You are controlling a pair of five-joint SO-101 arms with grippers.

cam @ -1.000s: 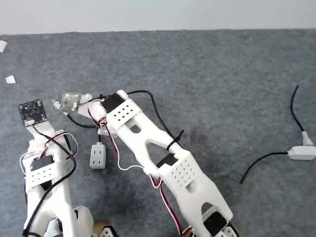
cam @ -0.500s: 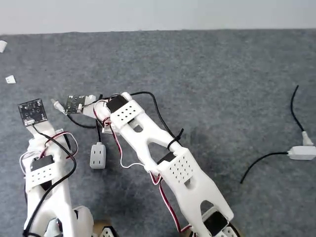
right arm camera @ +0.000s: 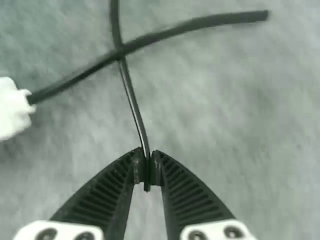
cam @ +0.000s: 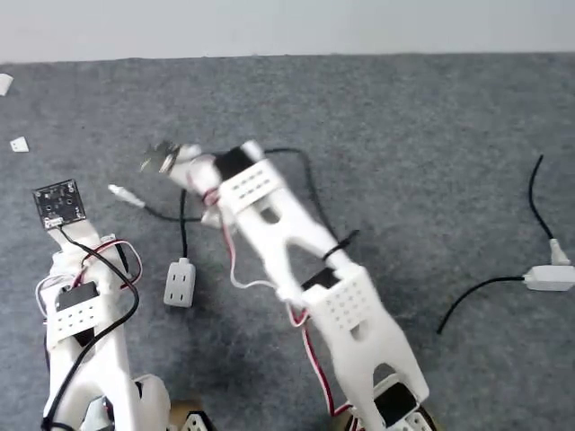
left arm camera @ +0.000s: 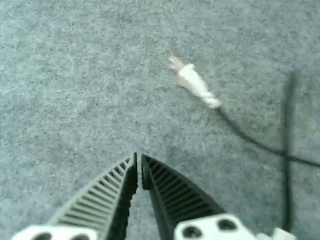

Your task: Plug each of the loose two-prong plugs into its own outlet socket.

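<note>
Seen from overhead, on a grey carpet-textured tabletop [cam: 404, 135], the right arm's black ridged hand [right arm camera: 145, 161] is pinching a thin black cord [right arm camera: 131, 102] rather than a plug body. The small white two-prong plug [cam: 125, 195] on that cord is lying loose at about nine o'clock. A white rectangular socket block [cam: 179, 284] is lying at about seven o'clock. The left arm's hand [left arm camera: 139, 161] is pressed together and holding nothing, with the plug just ahead at one o'clock. The likely trouble is that the smooth cord could slide out of the pinch. Pulling could also drag plug and socket askew, because the cord is crossing the socket's cord.
</note>
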